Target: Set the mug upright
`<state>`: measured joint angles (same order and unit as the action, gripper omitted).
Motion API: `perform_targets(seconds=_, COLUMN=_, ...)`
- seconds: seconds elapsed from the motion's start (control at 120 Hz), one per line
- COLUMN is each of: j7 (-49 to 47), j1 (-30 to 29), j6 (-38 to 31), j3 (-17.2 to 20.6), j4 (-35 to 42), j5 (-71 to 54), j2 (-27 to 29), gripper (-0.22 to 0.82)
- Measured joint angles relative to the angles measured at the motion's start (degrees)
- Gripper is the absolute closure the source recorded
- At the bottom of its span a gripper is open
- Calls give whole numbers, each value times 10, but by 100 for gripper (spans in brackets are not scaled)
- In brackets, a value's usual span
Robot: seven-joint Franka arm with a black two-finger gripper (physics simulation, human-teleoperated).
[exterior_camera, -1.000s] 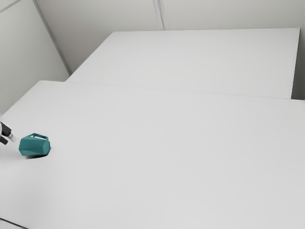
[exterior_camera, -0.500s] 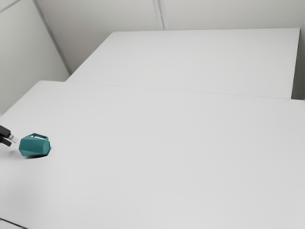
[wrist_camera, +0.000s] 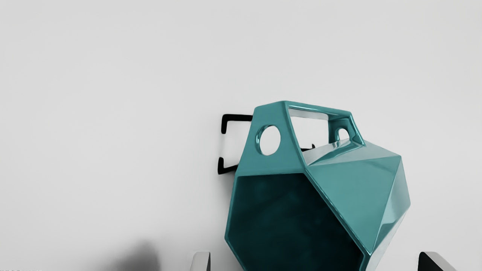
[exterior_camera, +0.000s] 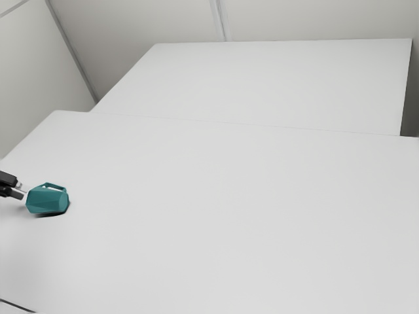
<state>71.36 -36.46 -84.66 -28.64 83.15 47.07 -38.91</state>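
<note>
White and smooth, the counter (exterior_camera: 209,216) runs across most of the exterior view, with pale walls (exterior_camera: 150,26) behind. On it, near the exterior view's left edge, the teal mug (exterior_camera: 48,201) lies on its side, base toward the exterior view's right and handle (wrist_camera: 287,145) uppermost. Its dark, many-sided mouth (wrist_camera: 286,218) faces the gripper (exterior_camera: 23,192), which is spread wide: in the wrist view one finger stands on each side of the mug, and pale gaps show between each finger and the teal rim. Next to the handle in that view are black angular marks (wrist_camera: 237,117), and a soft grey shadow (wrist_camera: 143,256) falls near one finger. Farther out, a thin dark line (exterior_camera: 16,305) crosses the exterior view's lower left corner, and another white surface (exterior_camera: 262,85) extends beyond the counter's far edge.
</note>
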Motion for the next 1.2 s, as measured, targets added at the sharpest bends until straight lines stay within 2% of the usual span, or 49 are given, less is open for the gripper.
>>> perform_targets(seconds=0.975, j7=-36, j1=-14, j6=58, j3=5, j4=2, j5=56, j2=-16, gripper=0)
perform_targets(seconds=1.1, j7=-37, j1=-15, j6=60, j3=6, j4=3, j5=62, j2=-18, gripper=2)
perform_targets(seconds=1.2, j7=-38, j1=-15, j6=61, j3=6, j4=4, j5=66, j2=-19, gripper=8)
